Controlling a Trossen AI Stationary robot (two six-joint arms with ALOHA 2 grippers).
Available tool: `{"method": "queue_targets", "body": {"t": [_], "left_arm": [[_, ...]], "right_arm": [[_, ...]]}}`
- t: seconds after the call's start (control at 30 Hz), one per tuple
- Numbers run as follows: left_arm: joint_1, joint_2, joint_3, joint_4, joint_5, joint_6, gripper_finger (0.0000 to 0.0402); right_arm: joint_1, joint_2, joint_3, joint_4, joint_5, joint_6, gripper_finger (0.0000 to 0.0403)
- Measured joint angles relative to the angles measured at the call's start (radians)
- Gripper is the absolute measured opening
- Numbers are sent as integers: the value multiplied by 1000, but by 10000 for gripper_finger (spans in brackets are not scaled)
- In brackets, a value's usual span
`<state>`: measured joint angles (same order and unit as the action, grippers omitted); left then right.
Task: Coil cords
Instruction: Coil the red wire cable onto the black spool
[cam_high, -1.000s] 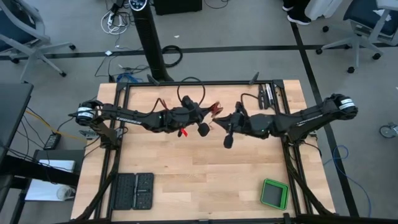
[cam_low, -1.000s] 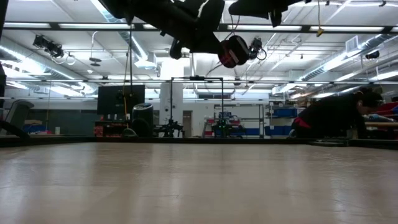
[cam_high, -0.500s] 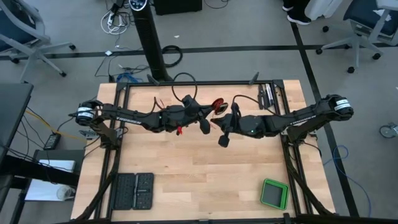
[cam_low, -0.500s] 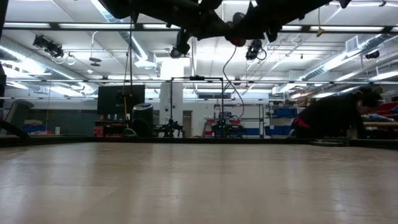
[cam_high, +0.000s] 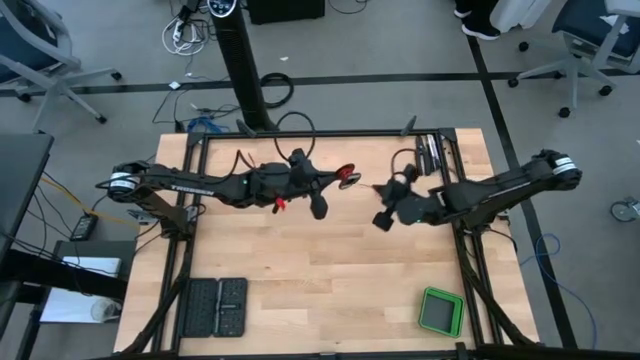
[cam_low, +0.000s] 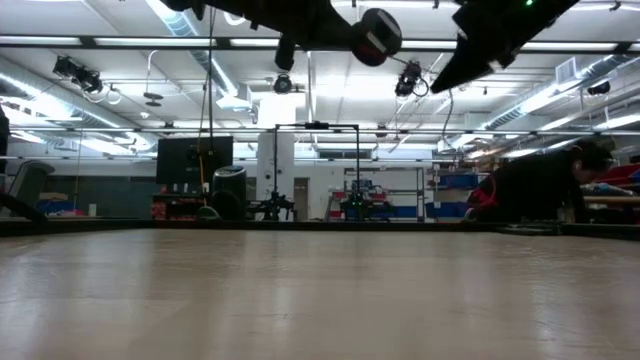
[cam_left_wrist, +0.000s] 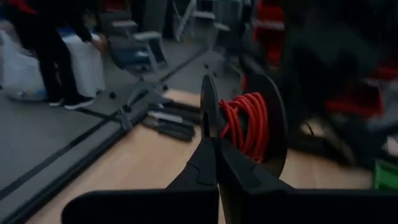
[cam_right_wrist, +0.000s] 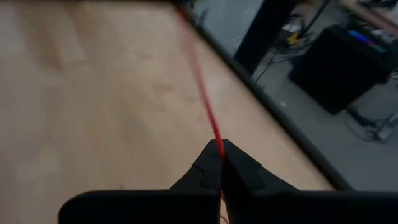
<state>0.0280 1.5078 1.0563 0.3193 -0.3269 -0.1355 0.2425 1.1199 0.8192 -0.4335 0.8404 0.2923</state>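
High view first: the wooden table (cam_high: 330, 280) lies broad under me, with both my arms raised above its far half and their grippers close together. My left gripper (cam_high: 345, 179) sits near the middle and is clamped on the rim of a dark spool (cam_left_wrist: 273, 124). The red-orange cord (cam_left_wrist: 249, 124) is wound round that spool in several tidy turns, seen best from my left wrist. My right gripper (cam_right_wrist: 219, 152) hangs off to the right with its fingers pressed together on a free stretch of the same cord, which runs taut and straight away from the tips. So I judge the coiling well begun but unfinished: a good bundle is already on the spool, while the length strung between my two grippers is left to wind. How much cord trails beyond that I cannot tell.
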Motion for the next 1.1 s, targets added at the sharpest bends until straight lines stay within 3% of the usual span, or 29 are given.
{"method": "queue_targets", "body": {"t": [0.2, 0.37, 0.57, 0.7, 0.9, 1.1], "left_arm": [[1, 16, 4, -92, 89, 2, 0], [1, 35, 4, -106, 74, 3, 0], [0, 36, 2, -128, -32, 21, 0], [-3, 36, 2, -153, -87, 43, 0], [-26, 36, 2, -158, -303, 138, 0], [-29, 38, -1, -48, -330, 185, 0]], "right_arm": [[-30, -101, -2, 146, 39, -161, 0], [-73, -75, -2, 423, -73, -323, 0], [-103, 8, 25, 484, -179, -291, 0], [-100, 43, 78, 438, -173, -278, 1], [-96, 71, 147, 394, -204, -259, 3], [-95, 153, 147, 511, -235, -311, 51]]}}
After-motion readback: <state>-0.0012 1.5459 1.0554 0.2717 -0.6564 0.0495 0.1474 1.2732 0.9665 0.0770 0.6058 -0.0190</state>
